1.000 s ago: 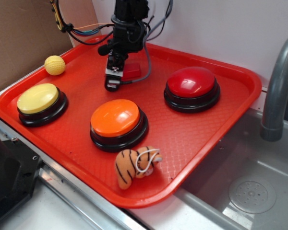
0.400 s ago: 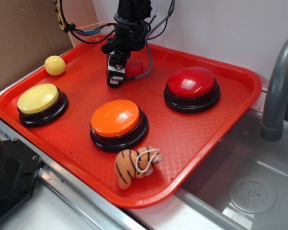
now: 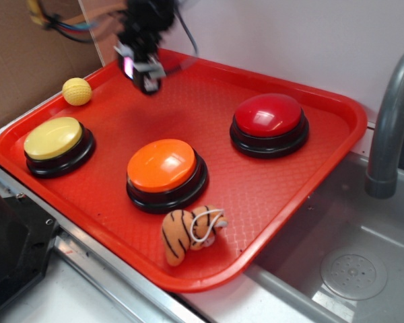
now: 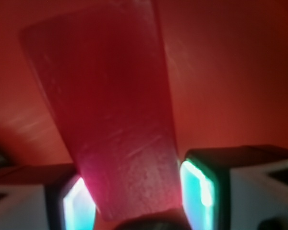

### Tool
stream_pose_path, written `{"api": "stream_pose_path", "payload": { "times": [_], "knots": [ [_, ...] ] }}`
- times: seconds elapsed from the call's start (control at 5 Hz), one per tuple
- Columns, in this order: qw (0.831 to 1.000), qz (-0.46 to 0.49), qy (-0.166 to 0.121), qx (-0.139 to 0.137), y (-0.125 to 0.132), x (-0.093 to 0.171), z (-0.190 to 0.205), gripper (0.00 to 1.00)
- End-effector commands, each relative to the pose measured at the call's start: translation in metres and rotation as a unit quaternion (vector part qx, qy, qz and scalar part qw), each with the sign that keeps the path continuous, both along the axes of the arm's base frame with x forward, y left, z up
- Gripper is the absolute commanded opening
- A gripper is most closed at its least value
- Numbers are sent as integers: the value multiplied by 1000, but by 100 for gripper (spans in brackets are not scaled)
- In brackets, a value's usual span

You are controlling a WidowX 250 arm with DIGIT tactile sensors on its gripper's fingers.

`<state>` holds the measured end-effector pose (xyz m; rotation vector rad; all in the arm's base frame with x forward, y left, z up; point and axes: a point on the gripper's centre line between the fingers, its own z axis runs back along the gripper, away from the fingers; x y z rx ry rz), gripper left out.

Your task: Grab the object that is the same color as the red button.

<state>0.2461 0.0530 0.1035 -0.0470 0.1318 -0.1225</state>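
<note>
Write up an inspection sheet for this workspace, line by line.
Surface: red tray with a textured floor and raised rim, on a metal counter.
Job's things: red button at the tray's right rear; small red block sits between the end effector's fingers in the wrist view.
Clutter: orange button mid-tray, yellow button at left, yellow ball at left rear, striped plush toy near the front rim.
Grippers: end effector, blurred, raised over the tray's rear left, shut on the block.
Cables: coloured wires run from the arm at top left.
Surroundings: cardboard at left, white wall behind, grey faucet and sink at right.
</note>
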Motion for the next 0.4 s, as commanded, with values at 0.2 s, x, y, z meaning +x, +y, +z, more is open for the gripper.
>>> {"api": "stream_pose_path", "payload": {
  "times": [0.2],
  "knots": [
    [993,76,-91,-6,-33,-70,153,0]
  ]
}}
